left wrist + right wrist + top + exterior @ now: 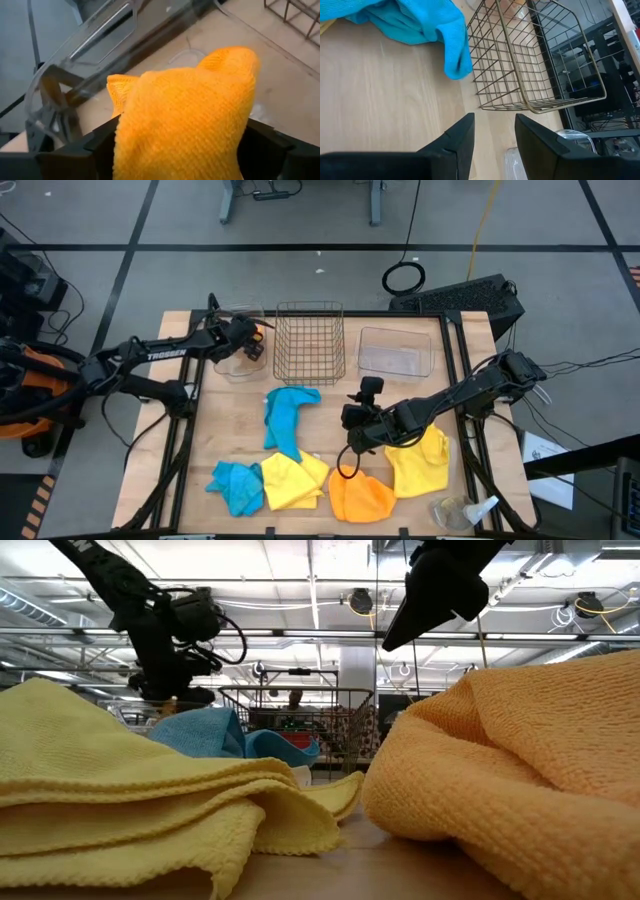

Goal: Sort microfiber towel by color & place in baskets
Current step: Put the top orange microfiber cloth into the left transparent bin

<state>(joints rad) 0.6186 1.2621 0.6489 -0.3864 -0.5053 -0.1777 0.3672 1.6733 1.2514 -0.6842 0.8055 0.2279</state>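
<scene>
While the left gripper (250, 340) hangs over the clear plastic tub (222, 360) at the table's far left, an orange microfiber towel (185, 115) sits between its spread fingers, apparently at the point of release.

Left to right: the tub under that gripper looks otherwise bare; the dark wire-mesh basket (310, 342) and the second clear plastic tub (396, 350) stand in a row beside it. Nearer, a blue towel (287, 415) lies in the middle, with a smaller blue towel (234, 485), a yellow towel (290, 480), another orange towel (360, 498) and a second yellow towel (420, 462) along the front edge. The right gripper (494, 135) hovers over bare wood with its fingers parted and nothing between them. Judged next: let the orange cloth fall into the tub, then fetch the other orange towel.
</scene>
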